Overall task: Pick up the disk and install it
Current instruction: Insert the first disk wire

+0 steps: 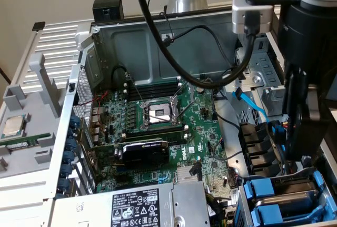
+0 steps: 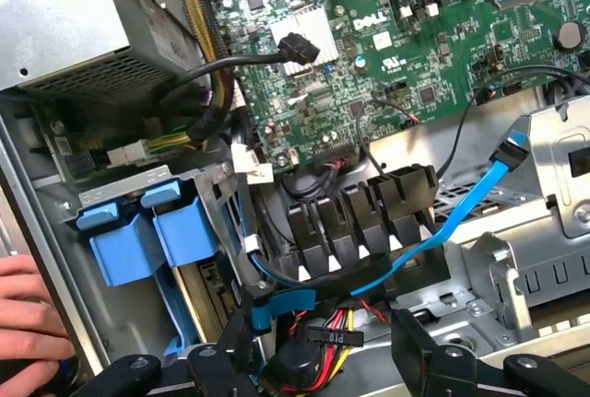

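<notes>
The disk [image 1: 271, 190], in its blue carrier, is seen slotted into the drive cage [image 1: 238, 206] just beside the motherboard [image 1: 158, 127]. The end effector [image 2: 327, 360] is spread wide and empty over cables [image 2: 343, 323] near the motherboard's edge. A person's hand [image 2: 28, 323] is seen beyond the cage, away from the motherboard.
</notes>
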You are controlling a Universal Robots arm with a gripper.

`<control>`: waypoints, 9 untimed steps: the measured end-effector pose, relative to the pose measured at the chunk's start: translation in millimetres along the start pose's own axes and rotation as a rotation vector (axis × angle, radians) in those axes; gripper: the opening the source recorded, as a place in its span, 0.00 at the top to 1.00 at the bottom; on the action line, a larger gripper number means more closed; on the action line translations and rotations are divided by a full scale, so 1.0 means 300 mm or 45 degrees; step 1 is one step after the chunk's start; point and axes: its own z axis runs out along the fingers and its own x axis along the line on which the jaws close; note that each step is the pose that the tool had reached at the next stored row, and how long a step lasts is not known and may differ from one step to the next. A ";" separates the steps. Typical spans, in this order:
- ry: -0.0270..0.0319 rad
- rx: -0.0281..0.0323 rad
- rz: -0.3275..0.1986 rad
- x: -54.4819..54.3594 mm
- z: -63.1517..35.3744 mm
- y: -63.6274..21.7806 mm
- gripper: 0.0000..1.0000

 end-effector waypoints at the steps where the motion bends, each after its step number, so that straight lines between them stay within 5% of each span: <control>1: 0.0013 0.0007 0.010 0.000 0.002 0.001 0.29; 9: 0.0063 0.0145 0.098 -0.001 0.010 0.005 0.29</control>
